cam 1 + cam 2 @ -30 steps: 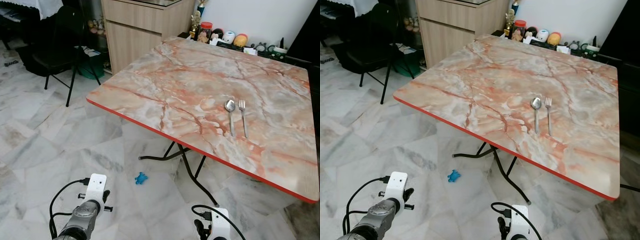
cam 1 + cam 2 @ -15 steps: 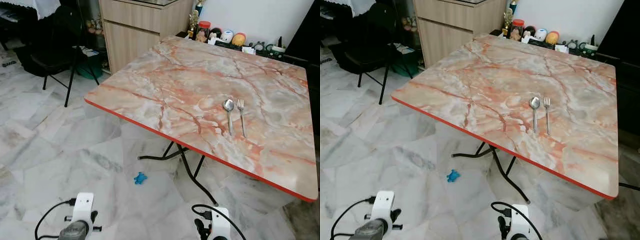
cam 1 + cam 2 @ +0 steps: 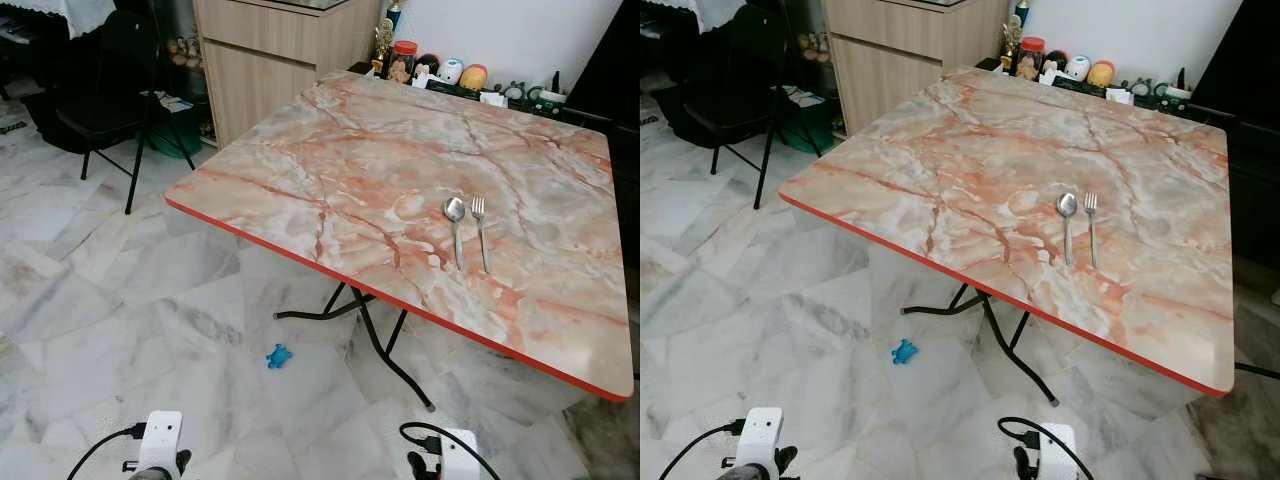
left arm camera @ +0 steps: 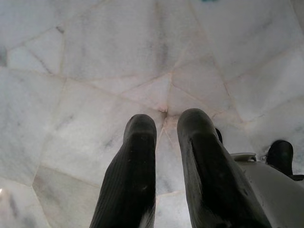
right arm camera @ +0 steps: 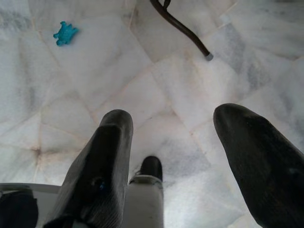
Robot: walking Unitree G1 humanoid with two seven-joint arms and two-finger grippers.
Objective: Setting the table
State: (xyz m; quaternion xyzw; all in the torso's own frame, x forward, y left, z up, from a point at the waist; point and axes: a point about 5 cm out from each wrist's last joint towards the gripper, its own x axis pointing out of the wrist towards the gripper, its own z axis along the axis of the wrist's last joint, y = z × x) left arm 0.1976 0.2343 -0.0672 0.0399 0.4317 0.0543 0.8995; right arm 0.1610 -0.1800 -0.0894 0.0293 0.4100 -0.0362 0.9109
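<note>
A metal spoon (image 3: 455, 216) and a fork (image 3: 480, 226) lie side by side on the marble-patterned folding table (image 3: 330, 160) with a red edge, towards its right side. Both arms hang low over the floor in front of the table, far from the cutlery. In the left wrist view my left gripper (image 4: 166, 126) points at the floor tiles, its fingers close together with nothing between them. In the right wrist view my right gripper (image 5: 173, 118) stands open over the tiles, empty.
A small blue toy (image 3: 277, 355) lies on the floor by the table's black folding legs (image 3: 370, 330). A black chair (image 3: 95, 100) and a wooden cabinet (image 3: 270, 50) stand at the back left. Jars and small items (image 3: 450, 74) line the far wall.
My left arm has dropped down towards the bottom of the head views, and the right wrist has moved a little too. The spoon and fork have not moved.
</note>
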